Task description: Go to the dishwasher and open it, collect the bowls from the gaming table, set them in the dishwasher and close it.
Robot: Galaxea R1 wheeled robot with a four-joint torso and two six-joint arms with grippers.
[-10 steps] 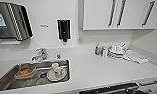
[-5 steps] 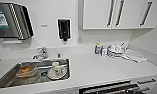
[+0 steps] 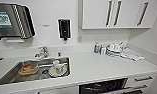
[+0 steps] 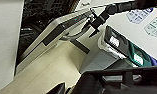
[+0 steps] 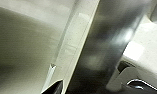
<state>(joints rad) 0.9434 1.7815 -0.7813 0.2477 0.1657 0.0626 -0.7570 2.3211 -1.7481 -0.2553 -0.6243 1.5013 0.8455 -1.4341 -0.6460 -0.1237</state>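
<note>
Steel-grey dishwasher (image 4: 56, 30) door tilts partly open under the counter (image 3: 99, 66), right gripper (image 4: 94, 26) at its handle (image 4: 74, 36), finger spread unclear; left fingers' state likewise cannot be told.

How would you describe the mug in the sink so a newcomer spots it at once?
Start at the steel sink set into the white counter, below the tap. The white mug stands on a pale plate on the sink's right side. Unlike the orange-brown dish to its left, it is tall, white and has reddish markings.
</note>
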